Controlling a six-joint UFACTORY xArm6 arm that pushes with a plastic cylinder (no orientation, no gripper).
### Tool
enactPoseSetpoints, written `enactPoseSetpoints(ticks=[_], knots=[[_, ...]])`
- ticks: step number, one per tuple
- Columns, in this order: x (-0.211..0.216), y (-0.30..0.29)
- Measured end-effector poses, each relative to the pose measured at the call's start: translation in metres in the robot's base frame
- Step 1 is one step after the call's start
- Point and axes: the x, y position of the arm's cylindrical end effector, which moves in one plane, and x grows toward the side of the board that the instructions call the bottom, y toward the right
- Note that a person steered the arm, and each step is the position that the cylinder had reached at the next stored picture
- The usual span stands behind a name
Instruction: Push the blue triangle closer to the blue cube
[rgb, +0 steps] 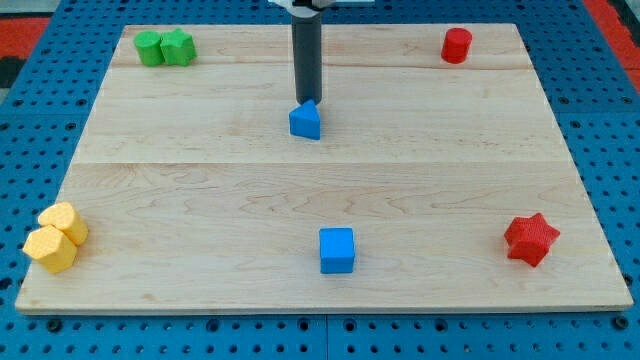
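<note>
While my tip (306, 101) sits at the top edge of the blue triangle (306, 121), apparently touching it, the blue cube (337, 250) lies well below. No gripper exists, only the rod. An off-centre push could spin the triangle aside.

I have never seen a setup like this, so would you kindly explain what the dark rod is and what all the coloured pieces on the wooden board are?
There is one picture, from a single camera looking down at a pale wooden board. The dark rod is the end of a robot arm; it holds nothing and only pushes. My tip sits just above the small blue triangle block, on the side towards the view's top. The blue cube lies near the bottom. Also present: two green blocks top left, a red cylinder top right, a red star bottom right, two yellow blocks bottom left.
</note>
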Motion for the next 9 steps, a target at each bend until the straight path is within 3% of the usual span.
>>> enactPoseSetpoints(ticks=[3,6,9], knots=[[0.052,-0.001],[0.087,-0.052],[0.1,0.008]])
